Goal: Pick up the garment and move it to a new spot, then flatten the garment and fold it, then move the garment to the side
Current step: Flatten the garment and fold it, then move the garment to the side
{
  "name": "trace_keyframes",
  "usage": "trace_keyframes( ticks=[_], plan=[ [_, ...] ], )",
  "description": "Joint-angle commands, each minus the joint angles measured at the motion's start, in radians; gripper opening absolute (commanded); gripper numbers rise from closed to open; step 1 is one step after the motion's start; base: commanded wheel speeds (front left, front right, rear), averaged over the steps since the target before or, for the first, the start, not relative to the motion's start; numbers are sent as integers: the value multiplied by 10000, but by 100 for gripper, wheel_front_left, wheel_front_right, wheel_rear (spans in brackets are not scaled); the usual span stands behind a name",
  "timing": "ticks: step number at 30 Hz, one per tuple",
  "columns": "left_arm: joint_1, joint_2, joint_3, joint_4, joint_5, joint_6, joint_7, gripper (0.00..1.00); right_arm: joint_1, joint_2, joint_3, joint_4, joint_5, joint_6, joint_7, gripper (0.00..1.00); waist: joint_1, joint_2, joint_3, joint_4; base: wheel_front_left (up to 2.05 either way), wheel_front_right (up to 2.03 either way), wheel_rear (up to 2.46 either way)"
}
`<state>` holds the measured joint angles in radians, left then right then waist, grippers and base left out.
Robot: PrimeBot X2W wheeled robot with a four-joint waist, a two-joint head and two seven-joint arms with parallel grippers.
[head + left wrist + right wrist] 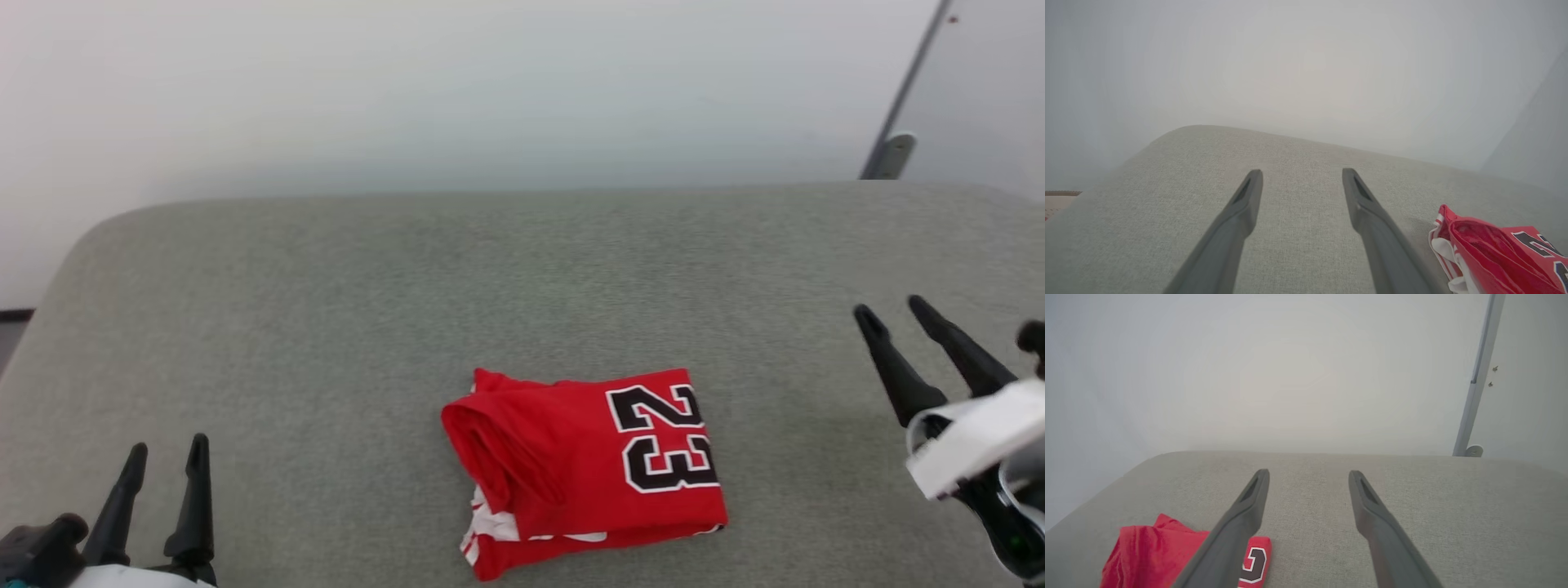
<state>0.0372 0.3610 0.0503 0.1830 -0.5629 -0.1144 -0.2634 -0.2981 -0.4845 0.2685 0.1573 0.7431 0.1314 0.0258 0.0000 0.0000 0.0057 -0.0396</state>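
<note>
The garment [588, 465] lies folded into a compact red rectangle on the grey surface [490, 269], between the two arms. Its black-and-white "23" faces up, and white trim shows at its near left corner. The left gripper [166, 445] hovers well to its left, jaws spread and empty. The right gripper [891, 307] is well to its right, jaws also apart, holding nothing.

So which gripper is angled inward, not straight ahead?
The right gripper: its fingers lean left in the head view, while those of the left gripper point almost straight up.
</note>
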Motion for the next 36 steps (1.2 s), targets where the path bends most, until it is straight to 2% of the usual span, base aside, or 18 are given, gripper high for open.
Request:
trace_keyframes(
  ticks=[1,6,12,36],
  plan=[
    [128,60,62,-25,44,-1,-9,100,269,-136,25,103,-122,-16,-461,100,0,0,-119,-296,0,0,0],
    [283,81,212,-71,56,-24,-9,100,677,-318,9,536,-342,-16,-1652,100,0,0,-182,-503,0,0,0],
    [403,105,289,-72,15,-66,-9,100,1049,-262,-132,1088,-318,-17,-2454,100,0,0,-235,-617,0,0,0],
    [401,196,288,83,-158,-153,-10,100,1357,29,-180,1579,-330,-17,-2859,100,0,0,-286,-668,0,0,0]
  ],
)
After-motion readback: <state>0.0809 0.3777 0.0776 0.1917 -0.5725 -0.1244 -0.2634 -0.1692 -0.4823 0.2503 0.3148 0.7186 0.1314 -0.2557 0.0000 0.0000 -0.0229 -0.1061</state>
